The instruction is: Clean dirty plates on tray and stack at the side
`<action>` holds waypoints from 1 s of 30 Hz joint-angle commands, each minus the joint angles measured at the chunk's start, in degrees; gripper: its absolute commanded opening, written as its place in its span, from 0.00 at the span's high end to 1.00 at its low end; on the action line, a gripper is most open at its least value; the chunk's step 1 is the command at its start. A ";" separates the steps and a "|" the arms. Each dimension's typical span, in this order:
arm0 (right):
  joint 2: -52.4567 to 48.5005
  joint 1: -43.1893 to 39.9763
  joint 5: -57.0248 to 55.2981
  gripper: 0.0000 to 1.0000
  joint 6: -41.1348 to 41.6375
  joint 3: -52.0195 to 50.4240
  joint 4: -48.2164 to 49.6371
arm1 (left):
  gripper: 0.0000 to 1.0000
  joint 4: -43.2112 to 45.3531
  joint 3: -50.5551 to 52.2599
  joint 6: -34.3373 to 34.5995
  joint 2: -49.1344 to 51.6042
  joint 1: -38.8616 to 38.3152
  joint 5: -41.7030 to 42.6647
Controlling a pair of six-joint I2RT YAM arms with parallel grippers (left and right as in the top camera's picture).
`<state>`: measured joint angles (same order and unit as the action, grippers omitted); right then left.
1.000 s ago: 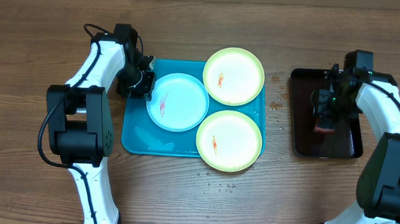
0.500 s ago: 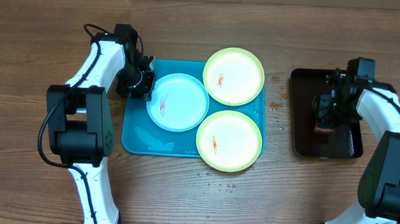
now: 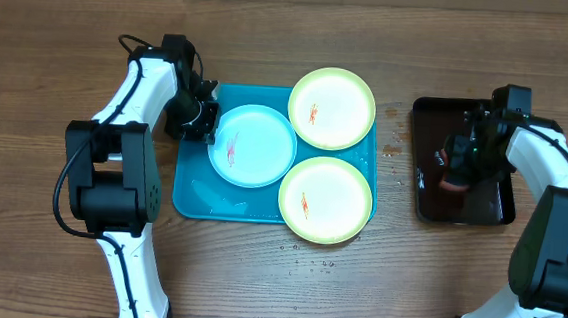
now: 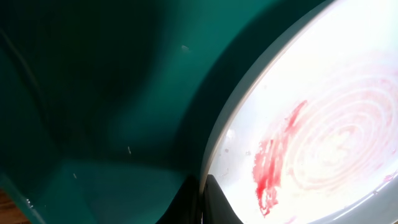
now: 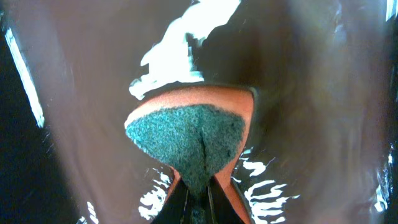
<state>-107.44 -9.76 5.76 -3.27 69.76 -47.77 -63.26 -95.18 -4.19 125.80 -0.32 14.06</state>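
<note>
The turquoise tray holds three plates: a whitish-blue one with a red smear and two yellow-green ones with small orange marks. My left gripper is shut on the left rim of the whitish-blue plate, one finger above the rim and one below; the smear lies just inside the grip. My right gripper is shut on an orange sponge with a green scrub face, squeezed to a fold between the fingers, over the black tray.
The glossy black tray sits at the right, wet inside. Water drops dot the wooden table below the turquoise tray and between the two trays. A puddle lies in the turquoise tray's lower left.
The right gripper's jaws have closed on the sponge, pinching it, and the sponge has shifted slightly left in the black tray. The left arm and the plates have not moved.
</note>
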 commanded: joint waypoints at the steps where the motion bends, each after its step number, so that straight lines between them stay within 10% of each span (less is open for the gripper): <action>1: 0.37 -0.24 8.83 0.96 3.39 9.38 -5.75 | 0.96 -0.17 0.28 -0.55 0.83 0.46 0.79; 11: 0.37 8.44 26.27 0.96 6.86 33.03 -23.26 | 0.96 -0.20 0.28 -0.55 0.83 0.46 0.81; 30: -1.18 40.37 19.43 0.96 40.28 18.88 12.52 | 0.96 -0.15 0.28 -0.50 0.83 0.46 1.05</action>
<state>-107.92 28.71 27.68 29.32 90.78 -38.35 -63.26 -95.18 -4.19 125.80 -0.25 14.39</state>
